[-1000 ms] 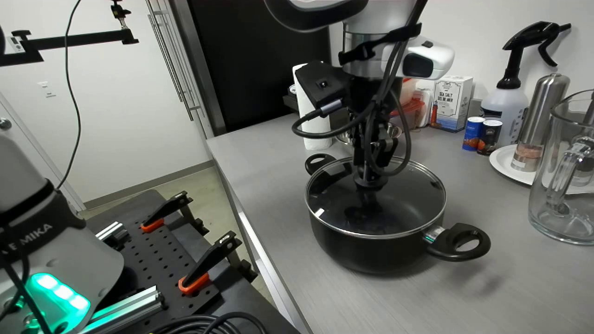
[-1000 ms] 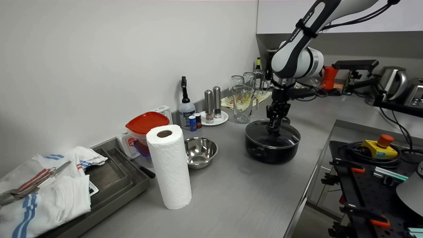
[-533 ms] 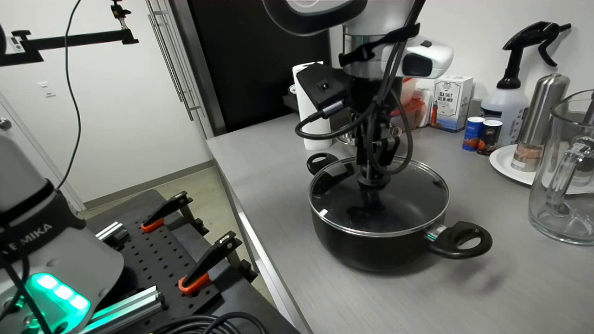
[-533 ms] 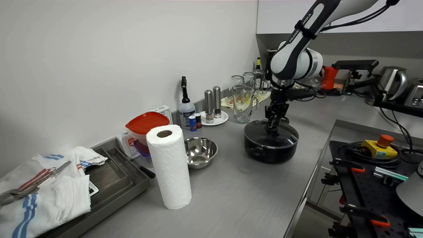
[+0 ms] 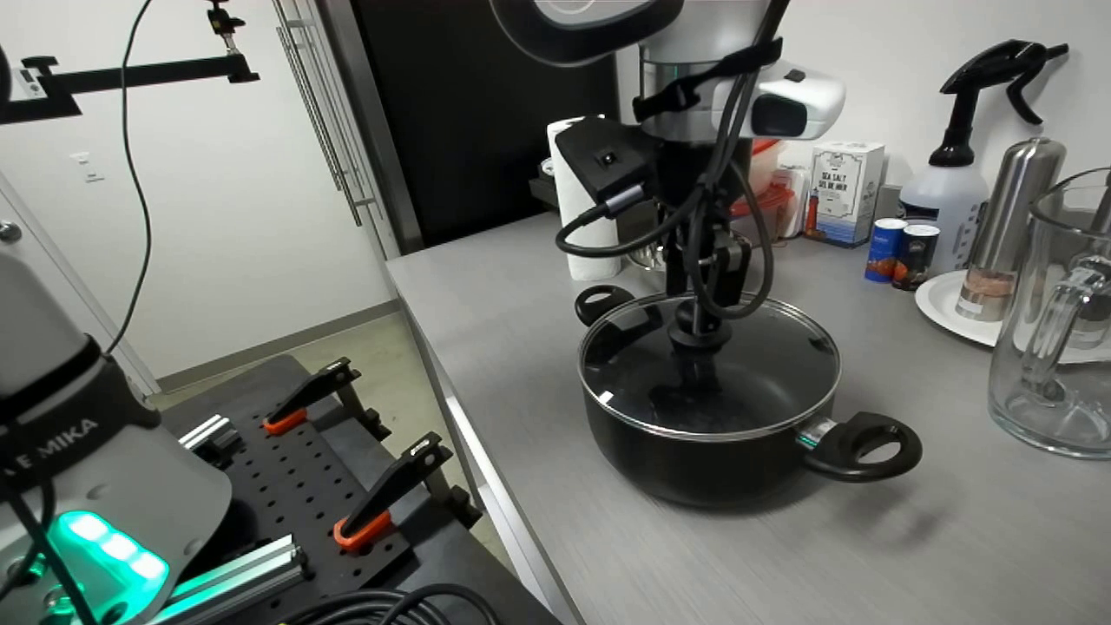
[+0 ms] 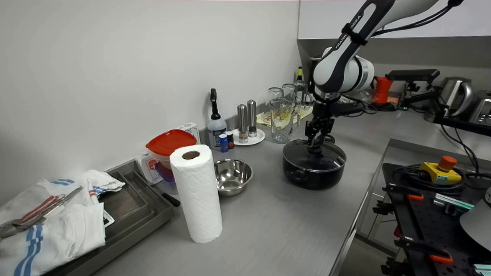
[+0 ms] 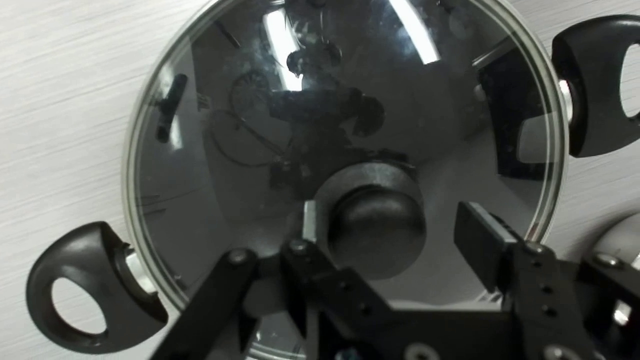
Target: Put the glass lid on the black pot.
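The round glass lid (image 5: 764, 373) lies flat on the black pot (image 5: 694, 473), its metal rim following the pot's rim all round. Both also show in an exterior view, the lid (image 6: 330, 160) over the pot (image 6: 314, 181). In the wrist view the lid (image 7: 250, 170) fills the middle, with the pot's side handles (image 7: 595, 85) beyond its edge. My gripper (image 7: 395, 222) is open. Its fingers stand on either side of the lid's dark knob (image 7: 377, 235), with a wider gap on the right. The gripper (image 5: 703, 295) is just above the lid's centre.
A paper towel roll (image 6: 197, 195) and a steel bowl (image 6: 233, 176) stand beside the pot. A glass pitcher (image 5: 1055, 347), a plate (image 5: 942, 304) with mills and a spray bottle (image 5: 946, 182) stand along the wall. The counter's edge (image 5: 486, 486) runs near the pot.
The gripper's fingers have spread apart, letting go of the knob. The pot and lid have shifted slightly, rightward in one view and leftward in another, mostly in the first half second.
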